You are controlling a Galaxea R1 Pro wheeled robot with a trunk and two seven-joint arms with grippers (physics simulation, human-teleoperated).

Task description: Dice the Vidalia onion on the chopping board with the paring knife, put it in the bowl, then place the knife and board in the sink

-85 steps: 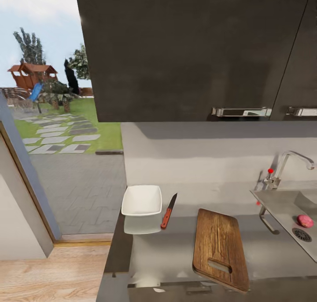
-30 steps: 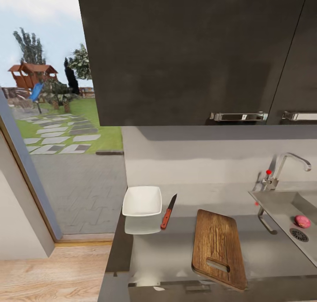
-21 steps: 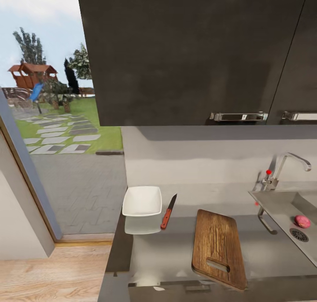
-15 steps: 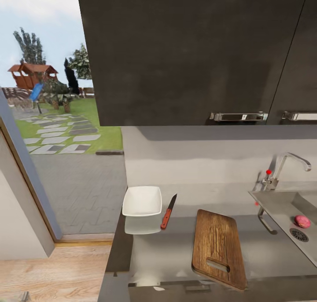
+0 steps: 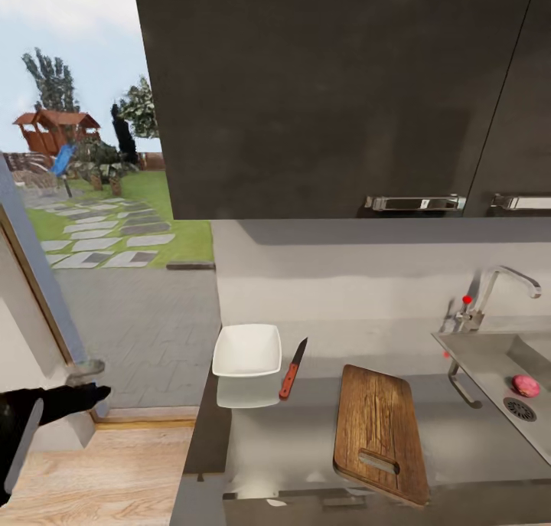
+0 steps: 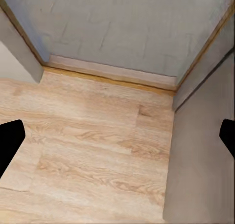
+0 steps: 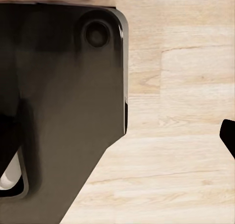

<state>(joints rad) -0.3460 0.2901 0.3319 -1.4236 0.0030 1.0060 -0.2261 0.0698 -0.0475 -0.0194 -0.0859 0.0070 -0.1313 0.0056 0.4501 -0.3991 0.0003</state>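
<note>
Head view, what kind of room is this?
A home kitchen, most likely: a grey countertop with a steel sink and curved faucet, dark wall cabinets above, and a chopping board beside a paring knife.

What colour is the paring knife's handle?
Reddish-brown, clearest in the head view: paring knife beside the white bowl.

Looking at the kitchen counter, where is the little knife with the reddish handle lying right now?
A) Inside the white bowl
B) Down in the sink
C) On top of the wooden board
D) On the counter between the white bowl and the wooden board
D: the paring knife lies flat on the countertop, just beside the bowl and apart from the chopping board.
</note>
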